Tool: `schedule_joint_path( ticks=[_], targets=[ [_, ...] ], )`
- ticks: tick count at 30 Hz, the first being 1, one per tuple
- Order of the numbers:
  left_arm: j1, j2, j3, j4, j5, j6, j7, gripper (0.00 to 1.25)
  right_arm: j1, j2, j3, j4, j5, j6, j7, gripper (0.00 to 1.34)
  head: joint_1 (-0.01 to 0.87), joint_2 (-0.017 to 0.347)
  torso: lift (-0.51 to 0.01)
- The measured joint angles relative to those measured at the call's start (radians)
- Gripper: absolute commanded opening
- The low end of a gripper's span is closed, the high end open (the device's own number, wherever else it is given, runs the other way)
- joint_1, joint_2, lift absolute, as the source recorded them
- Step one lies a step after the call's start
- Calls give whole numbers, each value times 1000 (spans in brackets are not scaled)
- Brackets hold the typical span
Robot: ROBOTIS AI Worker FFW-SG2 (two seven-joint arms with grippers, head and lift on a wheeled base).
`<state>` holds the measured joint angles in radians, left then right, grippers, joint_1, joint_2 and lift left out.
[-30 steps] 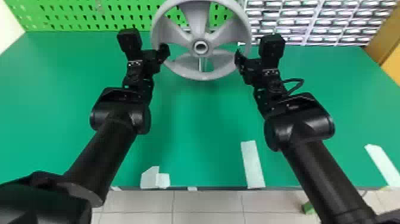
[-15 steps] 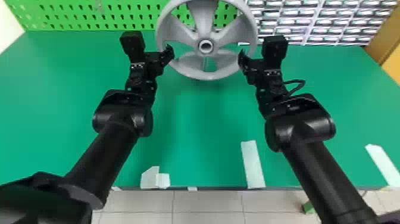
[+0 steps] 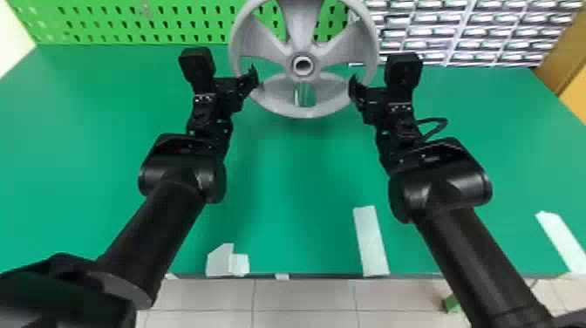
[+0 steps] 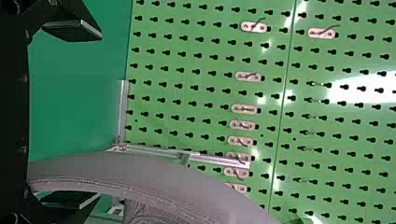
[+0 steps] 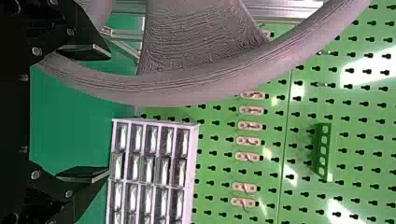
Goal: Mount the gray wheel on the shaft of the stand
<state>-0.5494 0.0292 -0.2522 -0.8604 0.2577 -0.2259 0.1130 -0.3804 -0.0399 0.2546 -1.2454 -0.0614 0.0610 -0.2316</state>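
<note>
gray wheel (image 3: 301,26), between left gripper (image 3: 253,78) and right gripper (image 3: 354,84)

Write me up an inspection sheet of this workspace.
Surface: green tabletop.
Job's things: gray wheel at the far side, in front of an aluminum-profile stand; whether it is seated cannot be told.
Clutter: pale tape pieces by the near edge.
Left gripper: at the wheel's left side, fingers apart; contact unclear.
Right gripper: at the wheel's right side, fingers apart; contact unclear.
Cables: a black cable loops out beside the right wrist.
Surroundings: green pegboard and small-drawer cabinet behind; tiled floor in front.
</note>
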Motion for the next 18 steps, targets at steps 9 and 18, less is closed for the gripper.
schedule_joint_path(
  ticks=[9, 18],
  targets=[
    [8, 0, 0, -3, 1, -15, -3, 1135, 2, 1, -3, 1, 0, -7, 0, 1037, 865, 52, -101],
    [33, 0, 13, -48, -9, -8, -3, 1134, 10, 2, -7, 1, -2, -19, 0, 1040, 865, 52, -101]
  ],
)
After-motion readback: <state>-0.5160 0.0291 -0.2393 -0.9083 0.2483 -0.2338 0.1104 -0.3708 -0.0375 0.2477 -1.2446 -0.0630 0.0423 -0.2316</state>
